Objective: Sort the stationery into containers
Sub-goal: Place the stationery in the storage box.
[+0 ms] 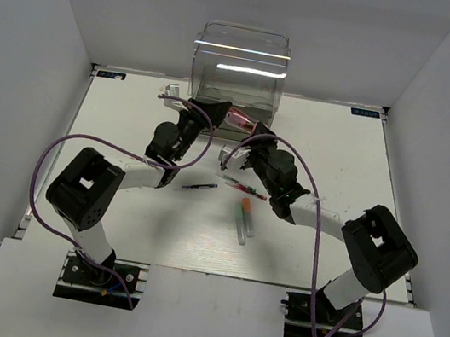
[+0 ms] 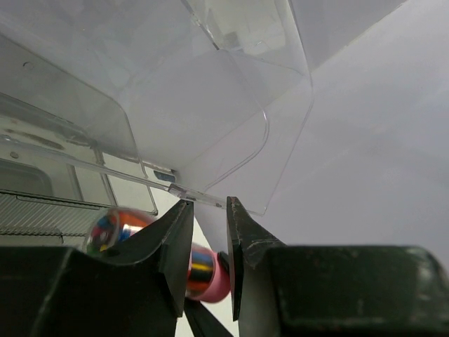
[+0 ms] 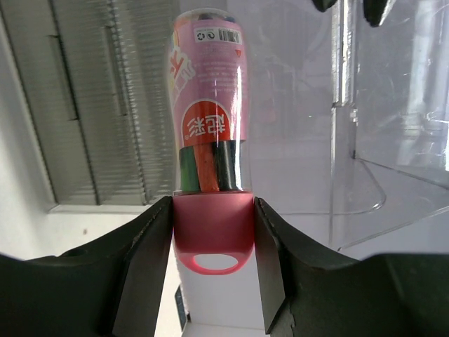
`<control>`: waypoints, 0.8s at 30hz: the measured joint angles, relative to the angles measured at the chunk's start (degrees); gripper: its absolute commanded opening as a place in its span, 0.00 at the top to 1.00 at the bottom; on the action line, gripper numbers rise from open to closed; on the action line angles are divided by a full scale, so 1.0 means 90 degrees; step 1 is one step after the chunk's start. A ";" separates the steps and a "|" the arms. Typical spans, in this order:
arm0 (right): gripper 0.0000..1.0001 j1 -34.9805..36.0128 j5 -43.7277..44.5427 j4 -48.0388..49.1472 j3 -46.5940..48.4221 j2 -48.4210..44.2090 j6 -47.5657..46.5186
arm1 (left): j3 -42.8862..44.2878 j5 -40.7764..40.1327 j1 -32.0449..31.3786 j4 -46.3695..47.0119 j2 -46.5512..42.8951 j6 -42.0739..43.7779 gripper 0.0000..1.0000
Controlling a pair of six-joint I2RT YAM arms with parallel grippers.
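Observation:
The clear organizer [image 1: 241, 59] stands at the back centre. My right gripper [image 1: 252, 136] is shut on the pink cap of the chunky pink-and-silver tube [image 3: 208, 105] and holds it in front of the organizer's ribbed grey drawers [image 3: 91, 98]. The right wrist view shows its gripper [image 3: 212, 202] squeezing the cap from both sides. My left gripper [image 1: 202, 115] is at the organizer's front. In the left wrist view its jaws [image 2: 208, 201] stand nearly shut with nothing between them, tips at the lower edge of a clear flap [image 2: 210, 105]. The tube [image 2: 203, 270] shows just behind them.
On the table between the arms lie a thin dark pen [image 1: 200, 187], thin pens with red accents [image 1: 245, 190], and a green and an orange-capped marker [image 1: 245, 221]. White walls enclose the table on the left, right and back.

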 measured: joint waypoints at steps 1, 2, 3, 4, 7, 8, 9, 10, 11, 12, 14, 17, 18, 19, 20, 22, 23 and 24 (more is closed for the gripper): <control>1.00 -0.0024 0.0005 0.0058 0.0066 0.0066 -0.0027 | 0.0000 0.0000 0.0000 -0.0005 0.0000 0.0000 0.64; 1.00 -0.0039 0.0012 0.0112 0.0158 0.0158 -0.0068 | 0.0000 0.0000 0.0000 -0.0010 0.0000 0.0007 0.64; 1.00 -0.0044 0.0019 0.0146 0.0204 0.0209 -0.0092 | 0.0000 0.0000 0.0000 -0.0010 0.0000 0.0012 0.64; 1.00 -0.0063 0.0032 0.0192 0.0257 0.0277 -0.0146 | 0.0002 0.0000 0.0000 -0.0010 0.0000 0.0019 0.64; 1.00 -0.0075 0.0085 0.0323 0.0459 0.0527 -0.0272 | 0.0002 -0.0002 0.0000 -0.0027 0.0000 0.0027 0.64; 1.00 -0.0080 0.0114 0.0347 0.0520 0.0612 -0.0318 | 0.0005 0.0000 0.0000 -0.0034 0.0000 0.0027 0.64; 1.00 -0.0087 0.0143 0.0389 0.0585 0.0707 -0.0357 | 0.0005 0.0000 0.0000 -0.0036 0.0000 0.0027 0.64; 1.00 -0.0100 0.0165 0.0408 0.0656 0.0799 -0.0420 | 0.0005 -0.0002 0.0000 -0.0039 0.0000 0.0029 0.64; 1.00 -0.0107 0.0182 0.0420 0.0712 0.0889 -0.0478 | 0.0005 -0.0002 0.0000 -0.0039 0.0000 0.0029 0.64; 1.00 -0.0112 0.0199 0.0420 0.0789 0.0988 -0.0532 | 0.0005 0.0000 0.0000 -0.0041 0.0000 0.0029 0.64; 1.00 -0.0126 0.0245 0.0423 0.0925 0.1175 -0.0653 | 0.0007 0.0000 0.0000 -0.0041 0.0000 0.0032 0.64; 1.00 -0.0151 0.0333 0.0449 0.1056 0.1387 -0.0835 | 0.0007 0.0000 0.0000 -0.0044 0.0000 0.0046 0.64; 1.00 -0.0160 0.0350 0.0466 0.1098 0.1440 -0.0896 | 0.0007 0.0000 0.0000 -0.0044 0.0000 0.0049 0.64; 1.00 -0.0165 0.0369 0.0498 0.1146 0.1494 -0.0964 | 0.0007 0.0000 0.0000 -0.0044 0.0000 0.0049 0.64; 1.00 -0.0168 0.0386 0.0525 0.1192 0.1540 -0.1025 | 0.0007 0.0000 0.0000 -0.0044 0.0000 0.0058 0.64; 1.00 -0.0172 0.0423 0.0561 0.1277 0.1620 -0.1154 | 0.0007 0.0000 0.0000 -0.0044 0.0000 0.0075 0.64; 1.00 -0.0180 0.0435 0.0580 0.1309 0.1656 -0.1236 | 0.0007 0.0000 0.0000 -0.0044 0.0000 0.0078 0.64; 1.00 -0.0192 0.0444 0.0610 0.1326 0.1685 -0.1321 | 0.0007 0.0000 0.0000 -0.0044 0.0000 0.0083 0.64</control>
